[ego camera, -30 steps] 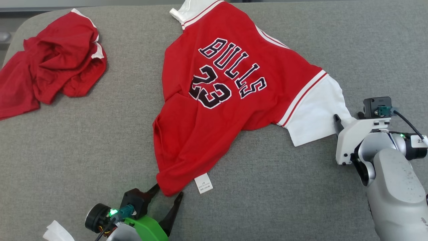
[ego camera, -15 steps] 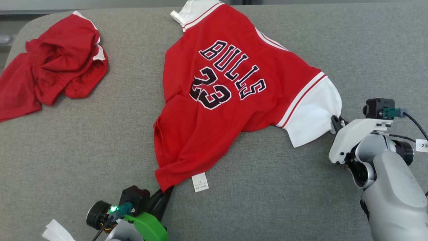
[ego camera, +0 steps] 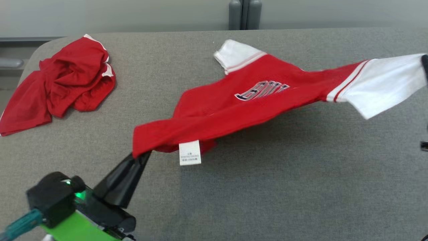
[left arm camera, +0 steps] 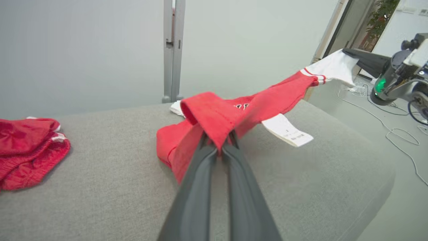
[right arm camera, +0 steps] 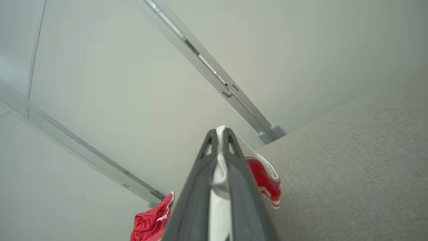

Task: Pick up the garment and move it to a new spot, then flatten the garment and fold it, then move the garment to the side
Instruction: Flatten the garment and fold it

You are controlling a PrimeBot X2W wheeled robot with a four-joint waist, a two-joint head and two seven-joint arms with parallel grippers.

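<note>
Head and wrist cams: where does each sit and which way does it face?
Head: on the head, looking down at jersey over grey surface; left gripper lower left.
Left wrist: along its shut fingers, across surface to wall; right gripper far right.
Right wrist: tilted up at wall, fingers pinching white sleeve.
Shared: jersey, crumpled red garment.

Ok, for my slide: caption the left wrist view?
Left gripper pinches the jersey hem; right gripper holds its sleeve.

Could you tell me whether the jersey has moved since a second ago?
Yes: the jersey has risen off the grey surface where it lay flat.
</note>
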